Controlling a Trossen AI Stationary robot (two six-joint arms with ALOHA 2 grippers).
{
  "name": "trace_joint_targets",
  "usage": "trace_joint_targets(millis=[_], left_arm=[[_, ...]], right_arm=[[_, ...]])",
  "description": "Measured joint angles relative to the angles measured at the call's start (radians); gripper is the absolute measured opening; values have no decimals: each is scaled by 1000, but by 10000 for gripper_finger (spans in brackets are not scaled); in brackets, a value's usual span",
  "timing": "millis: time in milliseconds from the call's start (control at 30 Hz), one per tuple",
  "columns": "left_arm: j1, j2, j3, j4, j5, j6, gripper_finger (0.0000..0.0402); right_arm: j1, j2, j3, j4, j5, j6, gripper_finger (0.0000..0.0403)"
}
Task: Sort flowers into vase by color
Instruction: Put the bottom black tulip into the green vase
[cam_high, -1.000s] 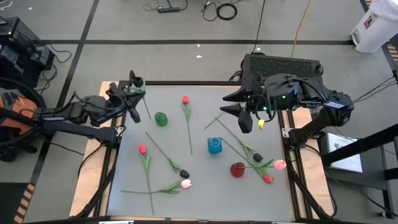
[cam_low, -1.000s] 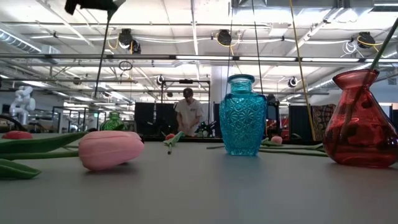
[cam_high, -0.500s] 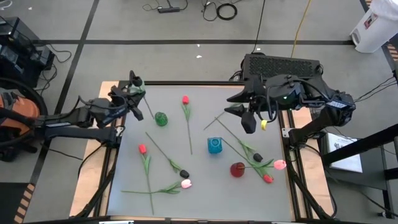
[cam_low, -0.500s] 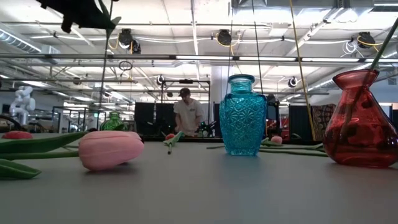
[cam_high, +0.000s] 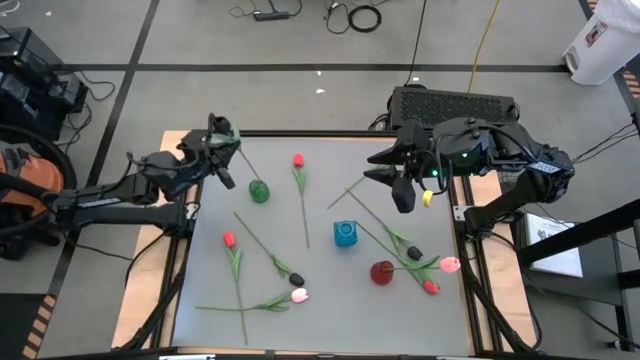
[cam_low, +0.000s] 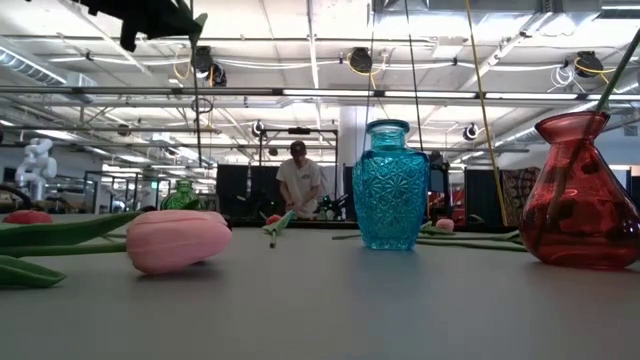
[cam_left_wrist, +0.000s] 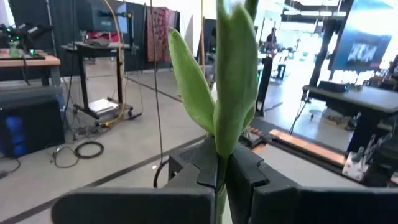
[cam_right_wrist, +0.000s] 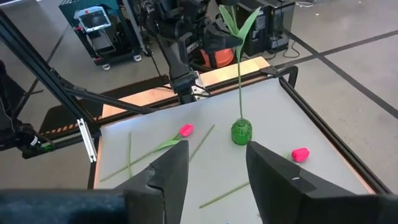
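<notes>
My left gripper pinches one of the flowers by its thin stem, with the leaves just above my fingers and the stem end just over the green vase right below. It looks light and bendy, so I hold it high on the stem. My right gripper hangs half open and empty, above the table. I see no words to read anywhere

Cut-pattern blue glass vase and smooth, glossy red glass vase stand on a matt grey table — the pink tulip near left looks soft and satiny, the grippers' fingers dull black plastic.
</notes>
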Motion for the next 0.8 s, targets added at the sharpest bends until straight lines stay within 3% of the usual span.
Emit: trace_joint_targets(millis=[800], left_arm=[[79,1,0,-109,6,-3,13]], right_arm=[[0,0,0,-10,4,-13,153]])
